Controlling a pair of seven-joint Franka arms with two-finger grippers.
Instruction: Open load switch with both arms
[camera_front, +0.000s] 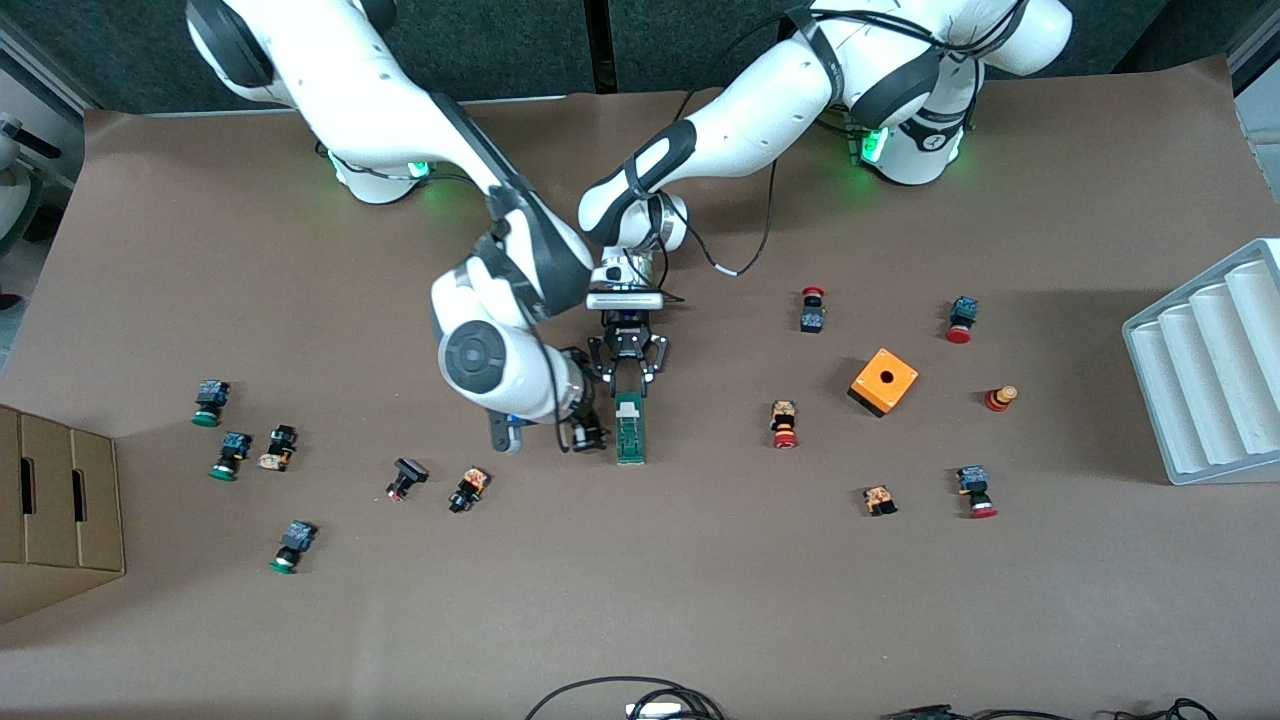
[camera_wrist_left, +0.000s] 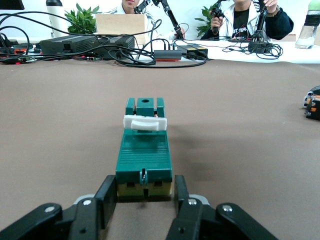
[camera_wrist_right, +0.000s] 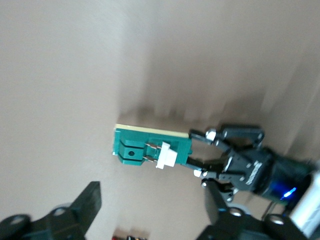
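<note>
The load switch (camera_front: 630, 428) lies flat on the brown table (camera_front: 700, 600), near its middle. The left gripper (camera_front: 629, 378) clamps the end of it that is farther from the front camera, 1 finger (camera_wrist_left: 106, 197) pressed on each long side, jaws clenched on the block. Its white piece (camera_wrist_left: 145, 123) stands across the top, away from those jaws. The right gripper (camera_wrist_right: 150, 210) hangs just beside the switch toward the right arm's end, its 2 fingers (camera_wrist_right: 87, 200) spread wide and released, touching nothing
</note>
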